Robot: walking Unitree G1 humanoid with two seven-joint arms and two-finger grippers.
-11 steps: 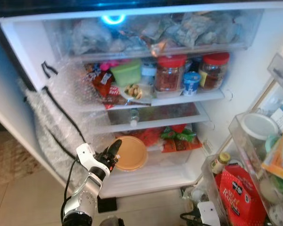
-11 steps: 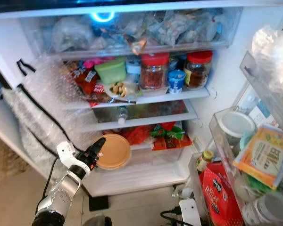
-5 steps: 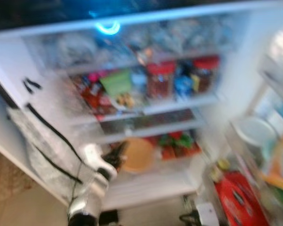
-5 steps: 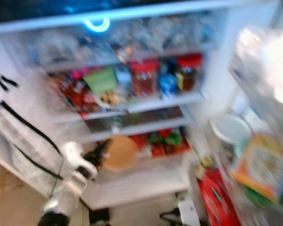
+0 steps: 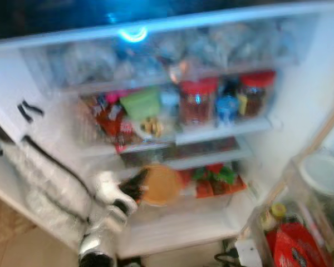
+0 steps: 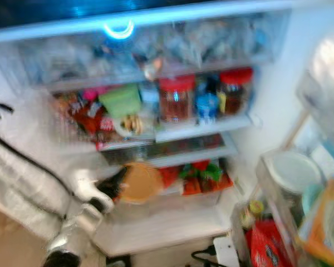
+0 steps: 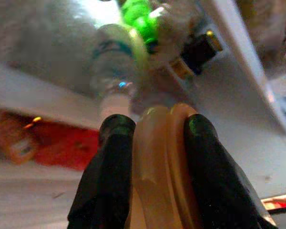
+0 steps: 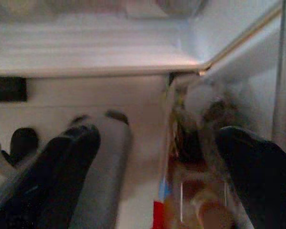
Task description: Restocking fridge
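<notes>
My left gripper (image 5: 138,184) is shut on the rim of a round, shallow tub with a tan lid (image 5: 161,185), held on edge at the front of the fridge's lower compartment. The left wrist view shows both black fingers (image 7: 109,176) pinching the tan-lidded tub (image 7: 159,171), with a clear bottle (image 7: 115,71) lying on a shelf beyond. My right gripper (image 8: 157,162) is open, hanging low beside the fridge's bottom edge and door bins. The head views are blurred.
Red-lidded jars (image 5: 198,102), a green tub (image 5: 140,102) and packets stand on the middle shelf. Red and green packets (image 5: 217,178) lie beside the tan-lidded tub. Door bins (image 5: 300,222) with a red bag (image 6: 270,245) and bottles jut out at right. Bubble wrap (image 5: 44,172) hangs at left.
The camera has shifted and blurred. My left gripper has carried the tan-lidded tub deeper toward the lower shelf, still gripping it.
</notes>
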